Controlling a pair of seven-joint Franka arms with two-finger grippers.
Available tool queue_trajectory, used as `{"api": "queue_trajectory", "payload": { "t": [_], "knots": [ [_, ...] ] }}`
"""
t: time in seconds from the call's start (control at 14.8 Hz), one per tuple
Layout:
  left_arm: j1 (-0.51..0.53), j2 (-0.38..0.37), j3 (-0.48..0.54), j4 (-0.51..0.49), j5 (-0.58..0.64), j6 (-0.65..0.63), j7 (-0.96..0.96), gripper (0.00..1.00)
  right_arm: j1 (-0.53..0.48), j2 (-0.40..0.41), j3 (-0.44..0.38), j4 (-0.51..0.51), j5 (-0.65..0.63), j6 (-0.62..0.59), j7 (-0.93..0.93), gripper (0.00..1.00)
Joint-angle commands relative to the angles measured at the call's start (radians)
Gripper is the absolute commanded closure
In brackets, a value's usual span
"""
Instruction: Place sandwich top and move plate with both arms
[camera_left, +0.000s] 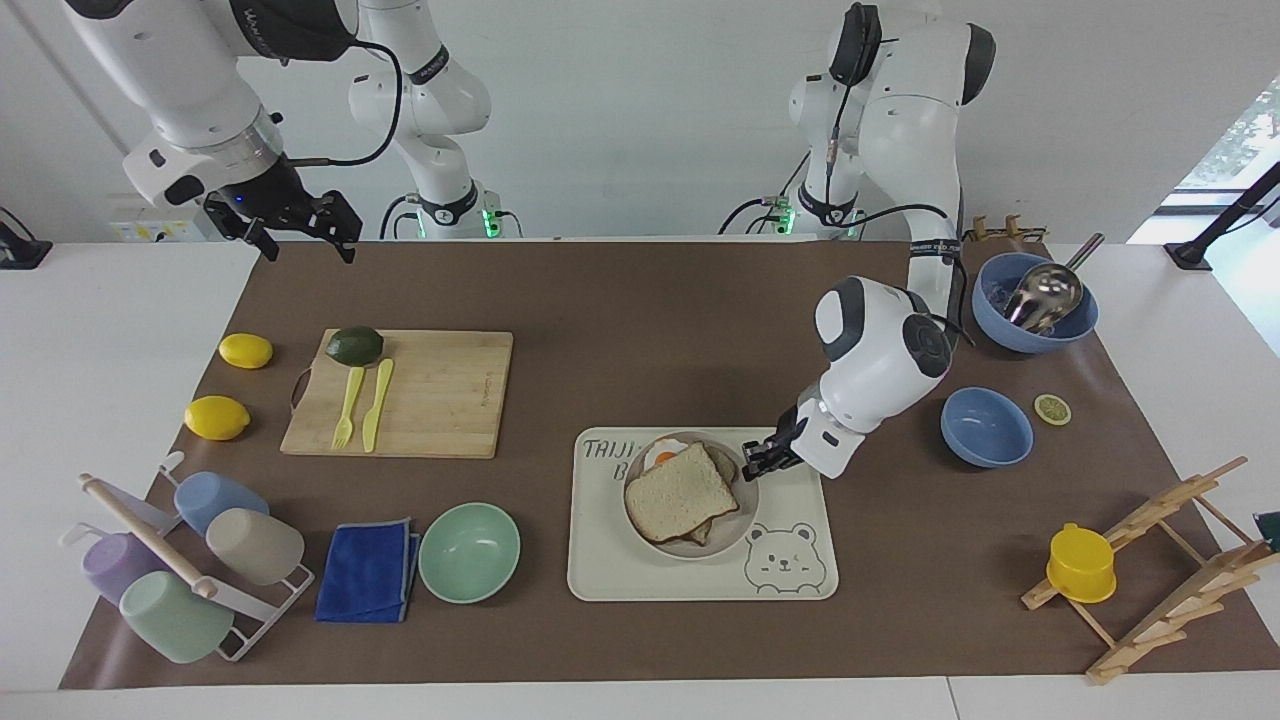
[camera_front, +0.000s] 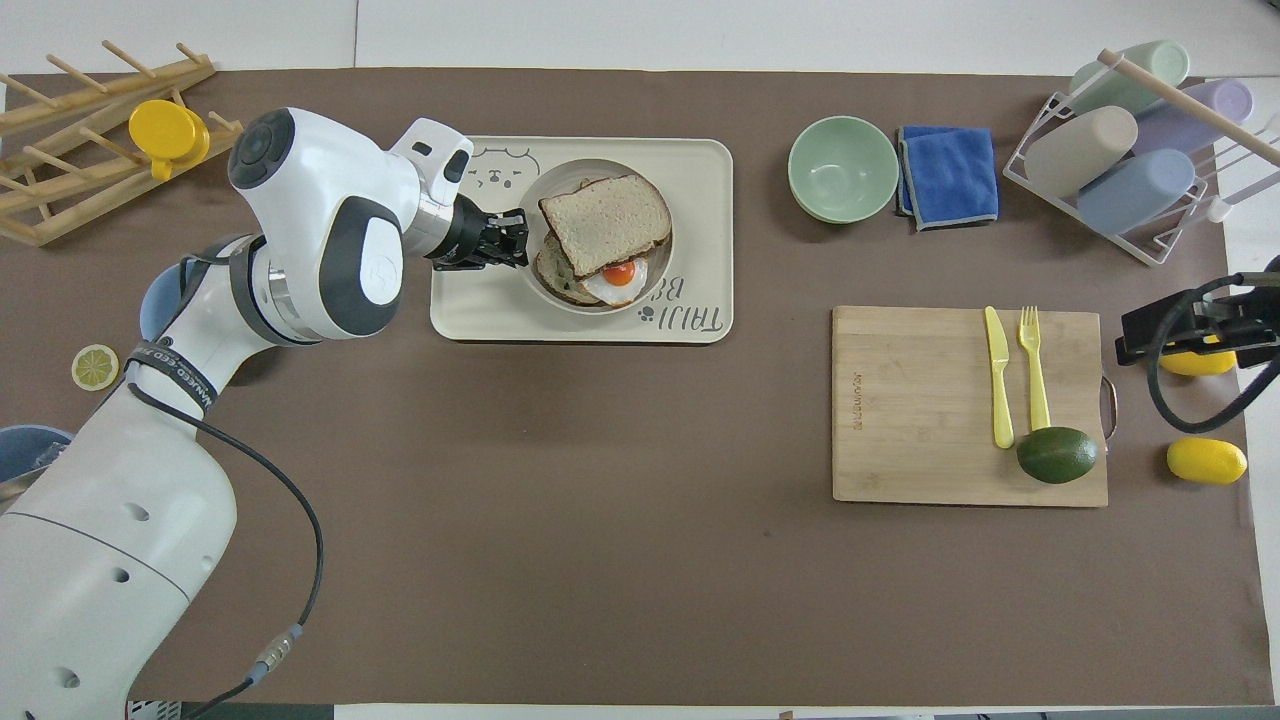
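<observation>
While left gripper (camera_left: 757, 460) pinches its rim, plate (camera_left: 742, 525) rests on tray (camera_left: 600, 570)

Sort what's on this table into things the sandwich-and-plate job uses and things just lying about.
In the job: sandwich top, plate, bear tray, left gripper shut on the plate's rim, right gripper waiting, open.

Lying about: mint bowl, blue cloth, cutting board, lemons.

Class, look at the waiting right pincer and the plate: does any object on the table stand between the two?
Yes. The right pincer hangs open above the mat's edge near the cutting board. Between it and the plate on the bear tray lies the cutting board. The left pincer is shut on the plate's rim.
</observation>
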Motion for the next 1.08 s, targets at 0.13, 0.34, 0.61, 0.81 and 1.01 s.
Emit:
{"api": "queue_trajectory", "payload": {
  "t": [0.13,0.34,0.61,0.81,1.01],
  "knots": [
    [0.002,-0.011,0.008,-0.008,-0.009,0.015,0.023,0.00,-0.008,-0.005,-0.001,-0.005,0.023,0.001,-0.020,0.00],
    [0.027,-0.012,0.008,0.041,0.032,-0.071,0.025,0.00,-0.008,-0.005,-0.001,-0.007,0.023,0.001,-0.020,0.00],
    [0.077,-0.139,0.038,0.040,0.060,-0.174,0.020,0.00,-0.008,-0.005,-0.001,-0.007,0.023,0.001,-0.020,0.00],
    [0.088,-0.245,0.090,0.041,0.200,-0.316,0.023,0.00,-0.008,-0.005,-0.001,-0.007,0.023,0.001,-0.020,0.00],
    [0.088,-0.330,0.090,0.041,0.336,-0.415,0.025,0.00,-0.008,-0.005,-0.001,-0.007,0.023,0.001,-0.020,0.00]
  ]
}}
